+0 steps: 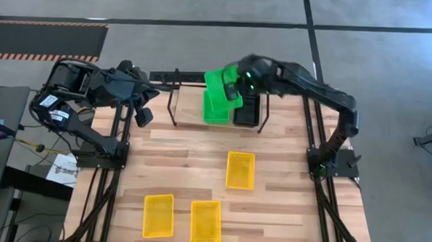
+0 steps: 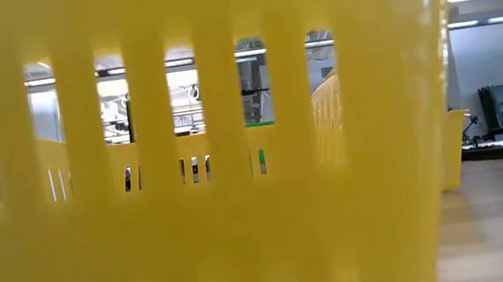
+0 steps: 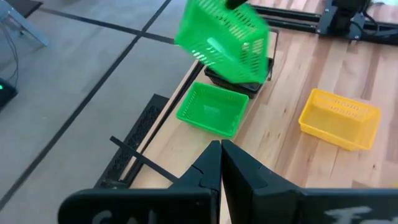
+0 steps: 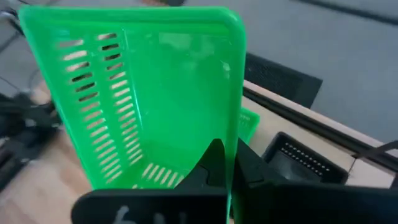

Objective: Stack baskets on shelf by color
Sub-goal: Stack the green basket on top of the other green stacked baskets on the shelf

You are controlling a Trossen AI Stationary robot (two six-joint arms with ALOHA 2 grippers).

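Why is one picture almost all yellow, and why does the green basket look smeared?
Low view: a yellow basket stands right against the lens, out of focus, filling the frame. Left wrist view: the held green basket is streaked with blur, while the green basket on the shelf is sharp. Right wrist view: soft close up.

The table (image 1: 270, 211) is showing pale wood planks with a matt, visibly grained surface, edged by a black metal frame (image 1: 322, 206). The baskets, a green one (image 4: 143, 93) tilted in the air at the far side and three yellow ones (image 1: 240, 170) nearer, are looking like smooth moulded plastic with slotted walls and a slight sheen. The shelf (image 1: 177, 97) is appearing as a pale wood board with thin black metal tube, and the floor (image 1: 206, 7) beyond is looking like smooth grey concrete.
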